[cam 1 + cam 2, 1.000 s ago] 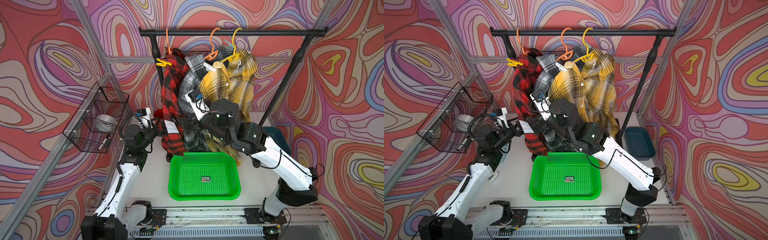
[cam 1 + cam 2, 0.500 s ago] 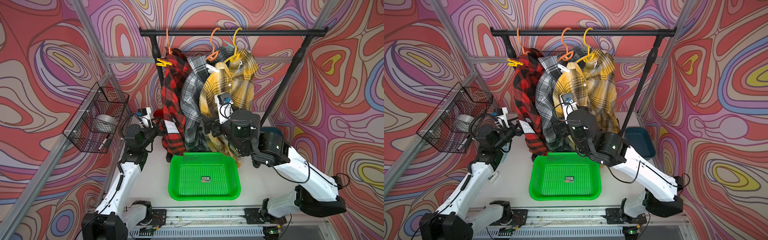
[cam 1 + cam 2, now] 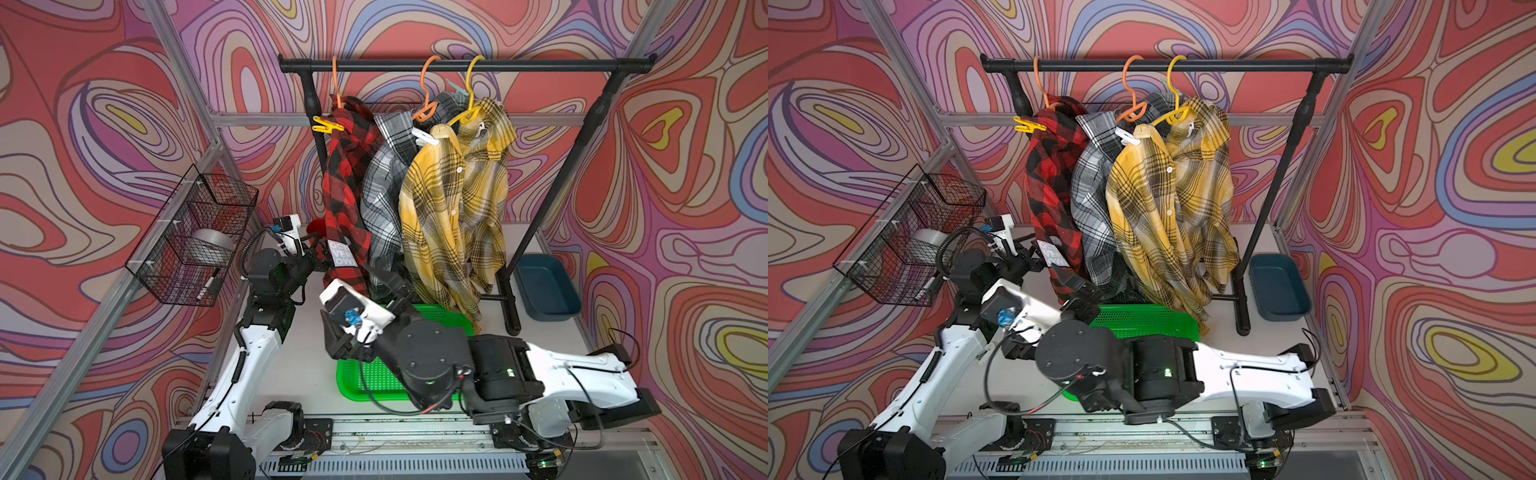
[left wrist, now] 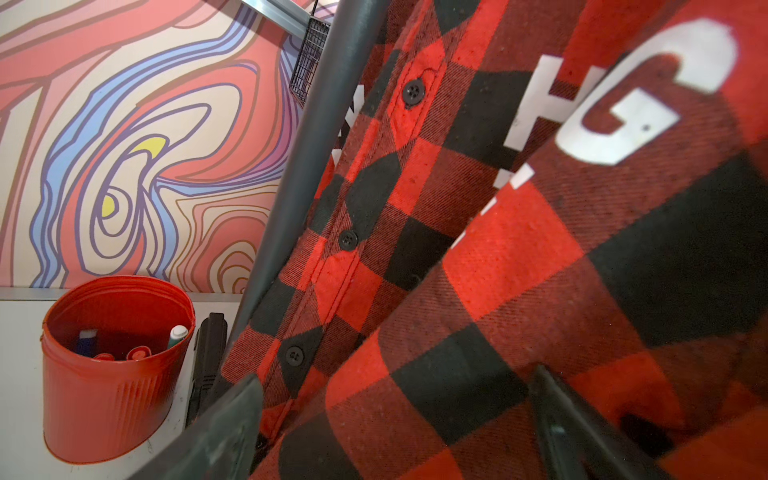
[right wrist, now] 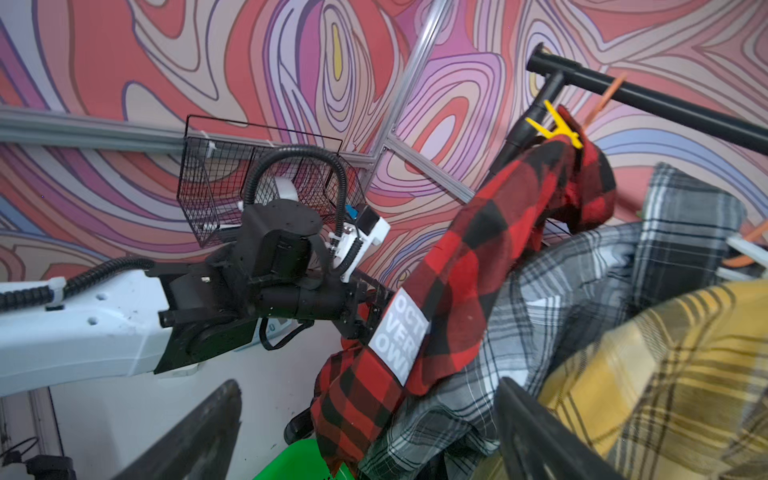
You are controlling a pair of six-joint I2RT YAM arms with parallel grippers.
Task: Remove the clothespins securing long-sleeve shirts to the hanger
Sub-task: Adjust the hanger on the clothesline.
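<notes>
Black rack [image 3: 457,65] spans the back of the table. Three shirts hang from it on hangers [image 3: 426,113], pressed together: red shirt [image 3: 347,174] nearest the left post, grey shirt [image 3: 382,199] in the middle, yellow shirt [image 3: 453,199] beside it.

Right gripper [image 5: 365,399] is held high, back toward the front from the red and grey shirts, above the far edge of the green tray [image 3: 365,374]. Its jaws are wide apart with nothing between them.

Left gripper [image 4: 395,376] sits at the red shirt's lower part by the white label. Jaws apart, cloth across the gap; contact cannot be determined.

Wire basket [image 3: 195,237] hangs on the left frame. Blue bin [image 3: 544,286] sits by the right post.

Pins in place: yellow pin [image 3: 328,124] on the red shirt's shoulder, and white pin [image 3: 424,136] where the grey shoulder meets the yellow collar. Which of the two it grips I cannot tell.
</notes>
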